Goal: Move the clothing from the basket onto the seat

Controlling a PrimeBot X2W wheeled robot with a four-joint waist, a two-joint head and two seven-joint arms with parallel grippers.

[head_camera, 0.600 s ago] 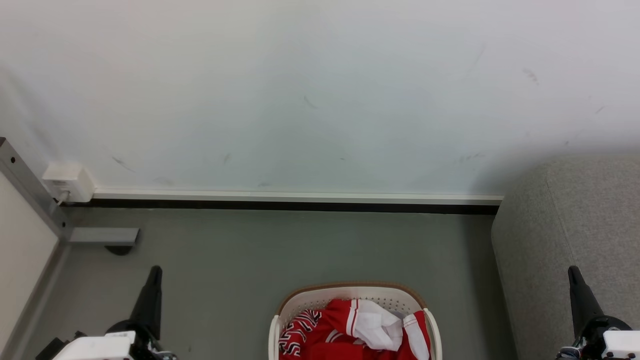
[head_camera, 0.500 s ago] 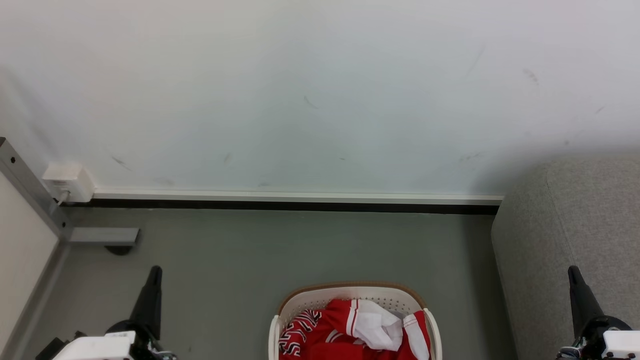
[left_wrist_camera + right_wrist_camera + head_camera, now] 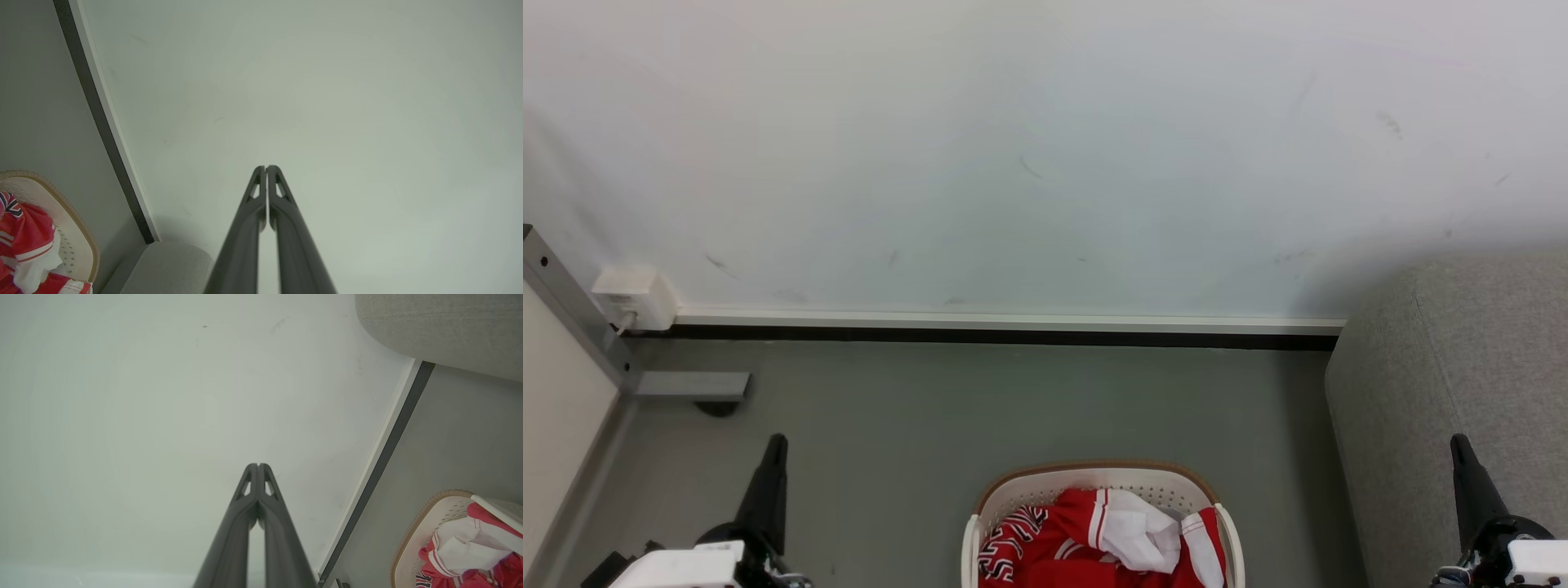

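Observation:
The red jersey clothing (image 3: pixel 1094 543) with white panels and a black-and-white patterned part lies bunched in the cream basket (image 3: pixel 1094 475) with a brown rim, on the floor at the bottom centre of the head view. The grey sofa seat (image 3: pixel 1462 367) stands to the basket's right. My left gripper (image 3: pixel 778 441) points up at the lower left, well left of the basket, shut and empty; its fingertips (image 3: pixel 265 168) touch. My right gripper (image 3: pixel 1456 441) rises at the lower right in front of the sofa, shut and empty. The right wrist view shows the basket (image 3: pixel 425 522) and clothing (image 3: pixel 466 547).
A white wall with a dark baseboard (image 3: pixel 1013 333) runs behind the basket. A white socket box (image 3: pixel 633 296) and a grey metal post with a foot (image 3: pixel 690 384) stand at the left. Bare grey floor (image 3: pixel 1013 400) lies between basket and wall.

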